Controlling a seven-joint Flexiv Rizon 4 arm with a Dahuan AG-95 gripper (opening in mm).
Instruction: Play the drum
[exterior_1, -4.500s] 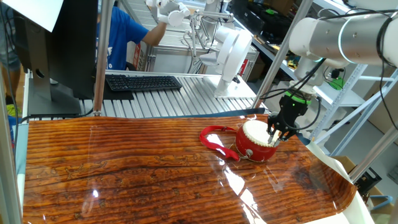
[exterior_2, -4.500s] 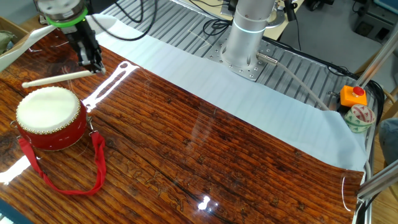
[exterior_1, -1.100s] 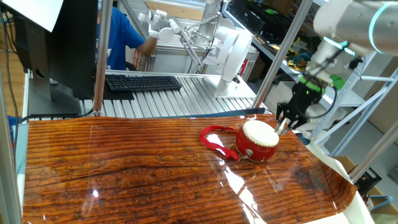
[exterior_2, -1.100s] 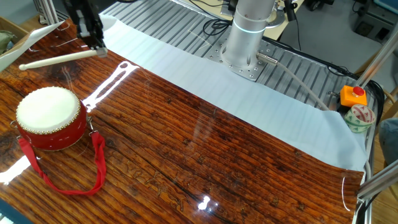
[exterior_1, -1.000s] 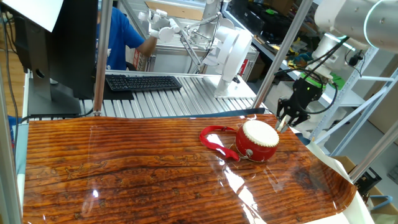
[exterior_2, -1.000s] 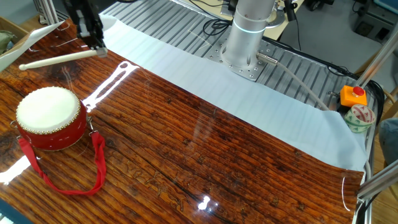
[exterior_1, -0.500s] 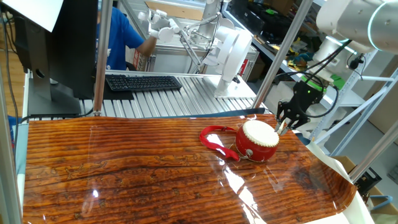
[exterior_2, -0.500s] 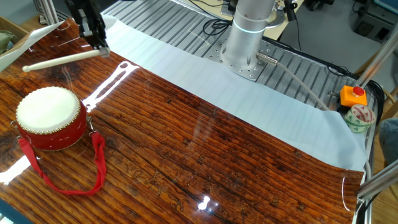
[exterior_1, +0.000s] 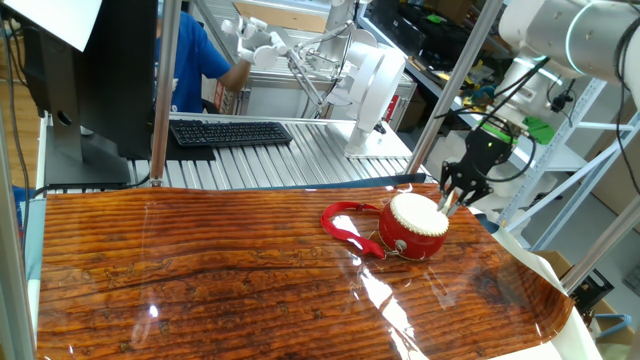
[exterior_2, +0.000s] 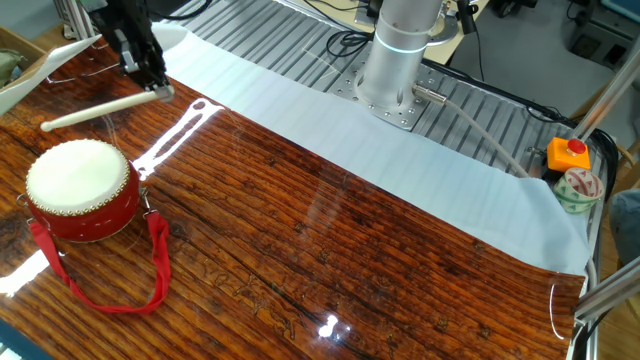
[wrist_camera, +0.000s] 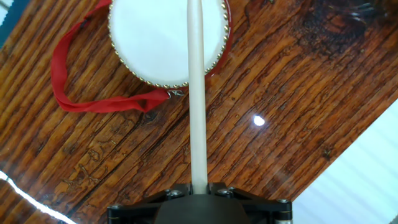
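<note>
The drum (exterior_1: 415, 228) (exterior_2: 80, 190) is a squat red toy with a cream-white head, standing on the wooden table with its red ribbon strap (exterior_2: 110, 285) trailing beside it. My gripper (exterior_1: 452, 196) (exterior_2: 155, 85) (wrist_camera: 198, 190) is shut on one end of a pale wooden drumstick (exterior_2: 100, 108) (wrist_camera: 197, 93). The stick hangs in the air, its far end over the drum head (wrist_camera: 165, 37). In the other fixed view a gap shows between stick and head. The gripper hovers behind and above the drum.
A white cloth (exterior_2: 400, 160) covers the table's far side, where the arm's base (exterior_2: 398, 60) stands. A red button box and a small bowl (exterior_2: 577, 190) sit at the right corner. A keyboard (exterior_1: 230, 132) and a person lie beyond the table.
The gripper and drumstick have risen away from the drum; the stick's free end sits higher. The drum has not moved.
</note>
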